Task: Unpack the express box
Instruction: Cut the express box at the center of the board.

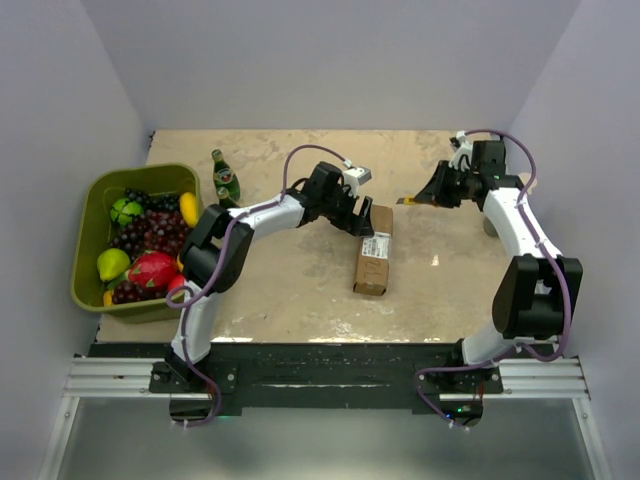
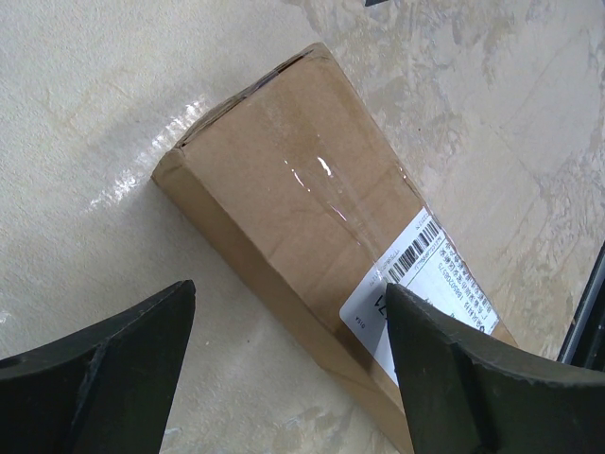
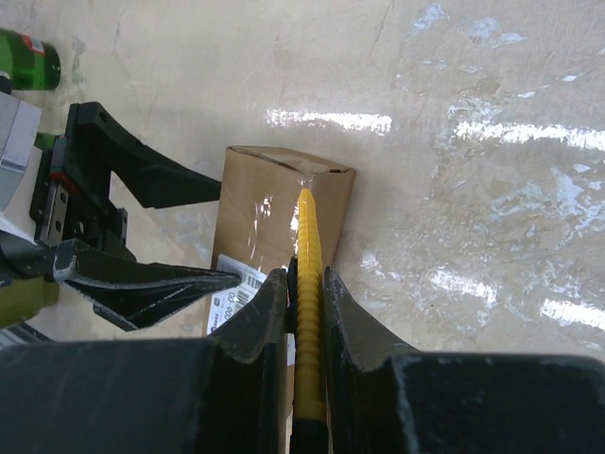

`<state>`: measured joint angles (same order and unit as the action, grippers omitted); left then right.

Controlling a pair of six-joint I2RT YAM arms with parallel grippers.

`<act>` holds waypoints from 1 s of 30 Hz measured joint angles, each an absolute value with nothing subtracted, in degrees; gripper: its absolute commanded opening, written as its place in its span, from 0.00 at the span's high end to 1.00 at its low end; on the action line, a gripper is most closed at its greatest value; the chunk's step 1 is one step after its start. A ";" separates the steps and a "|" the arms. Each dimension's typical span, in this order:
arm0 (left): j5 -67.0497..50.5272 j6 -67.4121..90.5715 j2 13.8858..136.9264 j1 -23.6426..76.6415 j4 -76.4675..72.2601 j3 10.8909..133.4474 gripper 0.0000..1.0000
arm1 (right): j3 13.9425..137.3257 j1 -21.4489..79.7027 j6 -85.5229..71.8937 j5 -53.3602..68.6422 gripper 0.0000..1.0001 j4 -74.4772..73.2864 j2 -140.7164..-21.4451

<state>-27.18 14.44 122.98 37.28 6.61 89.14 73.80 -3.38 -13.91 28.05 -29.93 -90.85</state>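
table (image 1: 290, 290): beige marbled top, glossy
express box (image 1: 373, 262): lies flat near the middle, white label up
green bin (image 1: 85, 240): well left of the express box, at the table's left edge
green glass bottle (image 1: 224, 180): upright, left of and beyond the express box, beside the bin

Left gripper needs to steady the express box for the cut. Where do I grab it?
Come straight down and clamp the express box across its narrow width, near the label. It lies flat, long and slim, so the open left gripper can straddle its two long sides.
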 measured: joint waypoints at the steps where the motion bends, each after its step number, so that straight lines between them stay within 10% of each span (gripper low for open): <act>1: -27.18 14.44 122.98 37.28 6.59 89.14 0.15 | 73.78 -3.38 -13.91 28.08 1.00 -29.93 -90.85; 30: -26.98 15.46 123.09 37.28 6.52 89.14 0.14 | 72.20 -2.26 -13.67 29.15 1.00 -30.17 -92.36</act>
